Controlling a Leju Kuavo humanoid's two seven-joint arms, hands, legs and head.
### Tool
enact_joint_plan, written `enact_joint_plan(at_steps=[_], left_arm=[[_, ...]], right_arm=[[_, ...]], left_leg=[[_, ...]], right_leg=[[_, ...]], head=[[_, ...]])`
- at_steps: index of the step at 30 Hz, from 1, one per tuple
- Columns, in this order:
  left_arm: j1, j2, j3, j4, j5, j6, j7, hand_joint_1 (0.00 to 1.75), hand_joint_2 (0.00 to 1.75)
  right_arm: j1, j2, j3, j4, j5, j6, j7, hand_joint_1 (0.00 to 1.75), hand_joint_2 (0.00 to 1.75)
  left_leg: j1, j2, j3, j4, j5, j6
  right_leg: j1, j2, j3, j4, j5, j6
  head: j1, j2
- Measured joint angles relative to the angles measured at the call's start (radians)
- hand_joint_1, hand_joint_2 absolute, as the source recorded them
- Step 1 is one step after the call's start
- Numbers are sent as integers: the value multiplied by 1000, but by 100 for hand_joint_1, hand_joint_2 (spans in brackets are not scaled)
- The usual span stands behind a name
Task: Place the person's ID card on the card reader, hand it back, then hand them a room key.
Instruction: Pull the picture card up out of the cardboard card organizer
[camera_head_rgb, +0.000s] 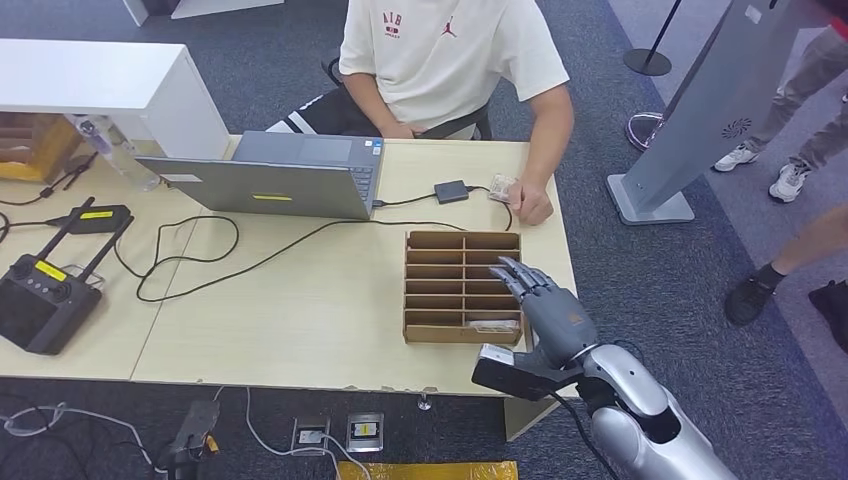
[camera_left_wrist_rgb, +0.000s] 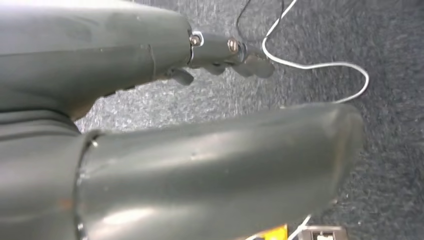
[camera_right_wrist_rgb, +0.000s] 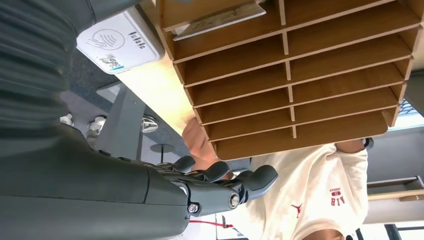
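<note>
Brown slotted cardboard organiser (camera_head_rgb: 463, 287) on pale wooden bench (camera_head_rgb: 300, 320); right robot hand (camera_head_rgb: 540, 295) above it, fingers spread, empty; left robot hand (camera_left_wrist_rgb: 150, 100) unclear.

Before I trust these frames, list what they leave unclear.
- Card by the person's hand, head view: too small to read.
- Item in the wooden organizer's near slot, head view: blurred, partly behind the right hand.
- Left hand, left wrist view: mostly hidden by its own cover.

We see the slotted rack (camera_head_rgb: 463, 286) on the table (camera_head_rgb: 300, 310), to the right of the laptop (camera_head_rgb: 270, 175). Behind the rack lies a card, the person's hand (camera_head_rgb: 530, 205) just beside it.
</note>
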Motion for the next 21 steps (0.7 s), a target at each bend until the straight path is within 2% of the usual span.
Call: enact_joint_plan(at_steps=[21], left_arm=[[-13,9,0,-14,-19,-1,13,0,0]], right_arm=[[0,24,16,28,-24,18,-15,0,175]], left_leg=[[0,0,0,0,0,0]], right_leg=[[0,0,0,0,0,0]], head=[[0,0]])
